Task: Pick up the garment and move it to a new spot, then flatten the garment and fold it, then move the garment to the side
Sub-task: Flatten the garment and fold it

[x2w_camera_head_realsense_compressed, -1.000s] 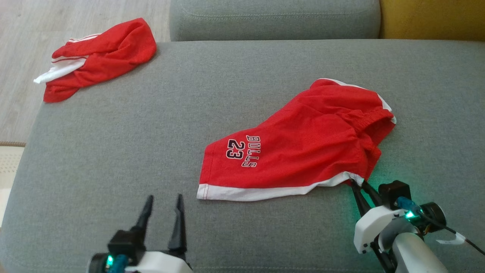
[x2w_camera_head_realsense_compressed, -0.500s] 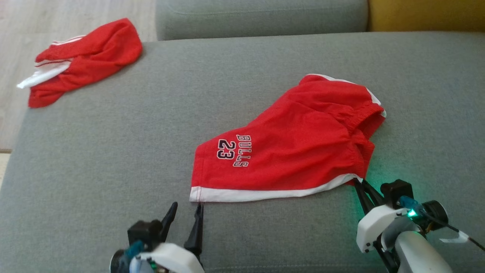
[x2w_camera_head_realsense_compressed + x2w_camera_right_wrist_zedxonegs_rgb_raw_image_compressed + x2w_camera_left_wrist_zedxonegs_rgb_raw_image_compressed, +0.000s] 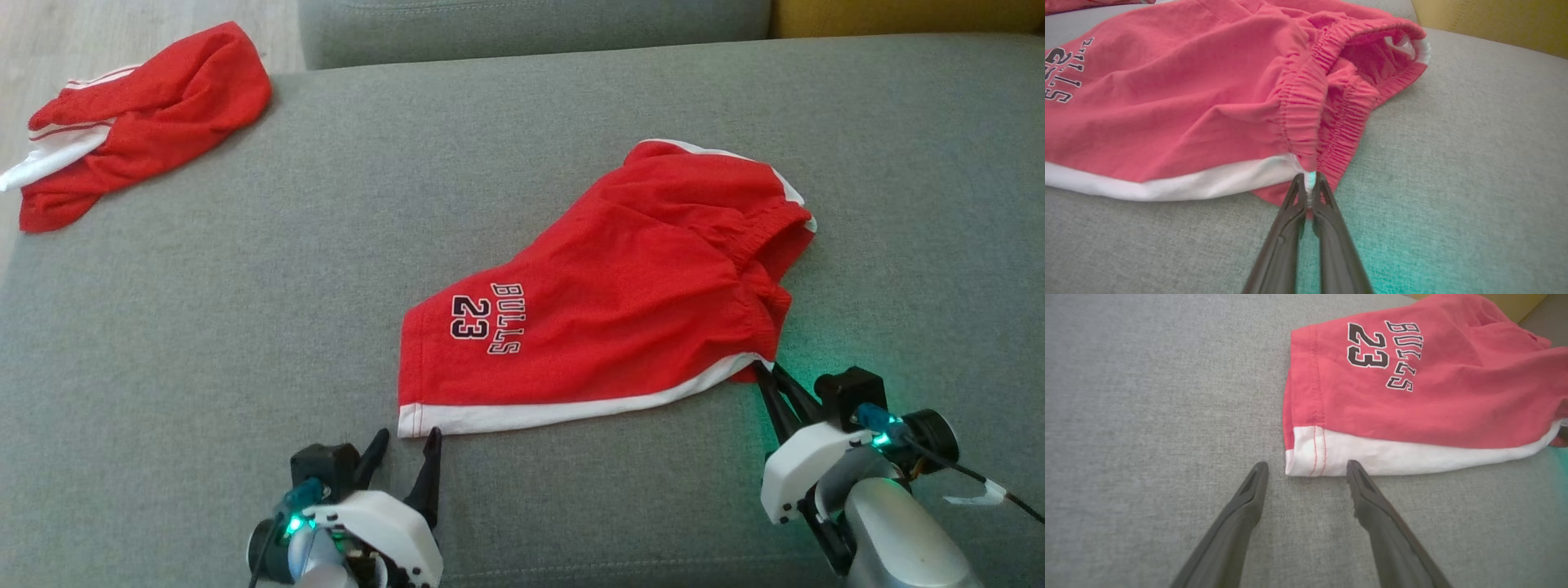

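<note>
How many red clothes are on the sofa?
2. The red Bulls 23 shorts lie in the middle, their near-right corner pinched by the right gripper. A crumpled red-and-white garment sits at the grey sofa's far left corner. Others may be out of view.

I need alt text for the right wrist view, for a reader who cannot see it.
The right gripper is shut on the edge of the red shorts, where the white trim meets the elastic waistband. The shorts lie on a grey sofa seat.
</note>
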Motion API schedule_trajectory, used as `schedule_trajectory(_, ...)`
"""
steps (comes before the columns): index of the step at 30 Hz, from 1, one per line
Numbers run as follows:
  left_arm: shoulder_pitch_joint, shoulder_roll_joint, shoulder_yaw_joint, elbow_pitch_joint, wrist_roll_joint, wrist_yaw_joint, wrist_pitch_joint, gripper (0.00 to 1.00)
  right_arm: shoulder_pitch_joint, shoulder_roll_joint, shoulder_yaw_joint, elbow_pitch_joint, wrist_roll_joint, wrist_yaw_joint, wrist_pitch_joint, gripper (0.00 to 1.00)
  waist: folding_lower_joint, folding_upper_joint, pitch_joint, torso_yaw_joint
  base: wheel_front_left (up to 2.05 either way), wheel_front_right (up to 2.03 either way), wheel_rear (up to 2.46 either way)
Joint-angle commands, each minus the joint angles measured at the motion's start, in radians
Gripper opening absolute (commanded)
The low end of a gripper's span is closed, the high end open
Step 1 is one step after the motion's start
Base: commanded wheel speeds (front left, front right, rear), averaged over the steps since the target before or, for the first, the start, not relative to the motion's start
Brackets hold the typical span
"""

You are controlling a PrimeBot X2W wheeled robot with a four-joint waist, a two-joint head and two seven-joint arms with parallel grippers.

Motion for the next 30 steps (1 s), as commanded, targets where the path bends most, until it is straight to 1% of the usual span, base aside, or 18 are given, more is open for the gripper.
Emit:
schedule_trajectory(1, -0.045, -0.002, 0.024, -0.015, -0.007, 0.006, -0.013, 0.99, -0.040, -0.004, 0.023, -0.017, 0.007, 0.007, -0.014, 0.00, 0.0000, 0.0000, 0.002, -0.001, 0.00, 0.00, 0.00)
schedule_trajectory(3, -0.059, -0.002, 0.016, 0.002, -0.016, 0.006, -0.017, 0.99, -0.044, -0.003, 0.027, -0.015, 0.009, 0.007, -0.015, 0.00, 0.0000, 0.0000, 0.004, -0.002, 0.00, 0.00, 0.00)
schedule_trajectory(6, -0.078, -0.002, 0.003, 0.018, -0.027, 0.006, -0.023, 0.96, -0.049, -0.001, 0.030, -0.011, 0.012, 0.007, -0.017, 0.00, 0.0000, 0.0000, 0.006, -0.003, 0.00, 0.00, 0.00)
schedule_trajectory(7, -0.083, -0.002, -0.002, 0.023, -0.029, 0.006, -0.025, 0.89, -0.051, -0.001, 0.031, -0.010, 0.012, 0.007, -0.018, 0.00, 0.0000, 0.0000, 0.007, -0.003, 0.00, 0.00, 0.00)
schedule_trajectory(8, -0.088, -0.002, -0.007, 0.028, -0.031, 0.005, -0.027, 0.71, -0.052, 0.000, 0.032, -0.008, 0.013, 0.007, -0.018, 0.00, 0.0000, 0.0000, 0.007, -0.003, 0.00, 0.00, 0.00)
schedule_trajectory(9, -0.092, -0.002, -0.011, 0.032, -0.034, 0.003, -0.028, 0.63, -0.054, 0.001, 0.033, -0.006, 0.013, 0.007, -0.019, 0.00, 0.0000, 0.0000, 0.007, -0.004, 0.00, 0.00, 0.00)
schedule_trajectory(10, -0.096, -0.002, -0.017, 0.036, -0.037, 0.002, -0.030, 0.49, -0.056, 0.001, 0.033, -0.004, 0.014, 0.007, -0.019, 0.00, 0.0000, 0.0000, 0.008, -0.004, 0.00, 0.00, 0.00)
schedule_trajectory(15, -0.111, -0.002, -0.042, 0.066, -0.047, 0.002, -0.033, 0.34, -0.063, 0.005, 0.038, 0.006, 0.017, 0.007, -0.023, 0.00, 0.0000, 0.0000, 0.007, -0.008, 0.00, 0.00, 0.00)
schedule_trajectory(16, -0.114, -0.002, -0.046, 0.071, -0.048, 0.002, -0.034, 0.29, -0.064, 0.005, 0.039, 0.009, 0.017, 0.007, -0.023, 0.00, 0.0000, 0.0000, 0.006, -0.009, 0.00, 0.00, 0.00)
schedule_trajectory(17, -0.116, -0.002, -0.050, 0.075, -0.051, 0.002, -0.035, 0.22, -0.065, 0.006, 0.040, 0.011, 0.018, 0.007, -0.024, 0.00, 0.0000, 0.0000, 0.005, -0.010, 0.00, 0.00, 0.00)
schedule_trajectory(18, -0.119, -0.002, -0.052, 0.078, -0.052, 0.002, -0.035, 0.03, -0.066, 0.007, 0.041, 0.013, 0.019, 0.007, -0.025, 0.00, 0.0000, 0.0000, 0.004, -0.011, 0.00, 0.00, 0.00)
schedule_trajectory(19, -0.122, -0.002, -0.053, 0.078, -0.051, 0.002, -0.036, 0.00, -0.067, 0.008, 0.041, 0.015, 0.020, 0.007, -0.026, 0.00, 0.0000, 0.0000, 0.003, -0.012, 0.00, 0.00, 0.00)
schedule_trajectory(23, -0.127, 0.000, -0.027, 0.028, -0.035, 0.009, -0.038, 0.00, -0.070, 0.008, 0.044, 0.007, 0.031, 0.007, -0.039, 0.00, 0.0000, 0.0000, -0.007, -0.014, 0.00, 0.00, 0.00)
schedule_trajectory(27, -0.099, 0.014, 0.033, -0.092, -0.001, 0.011, -0.038, 0.00, -0.073, 0.007, 0.053, -0.033, 0.064, 0.007, -0.054, 0.00, 0.0000, 0.0000, -0.026, -0.020, 0.00, 0.00, 0.00)
schedule_trajectory(30, -0.068, 0.018, 0.092, -0.202, 0.014, 0.007, -0.038, 0.00, -0.075, -0.003, 0.063, -0.100, 0.093, 0.007, -0.060, 0.00, 0.0000, 0.0000, -0.047, -0.028, 0.00, 0.00, 0.00)
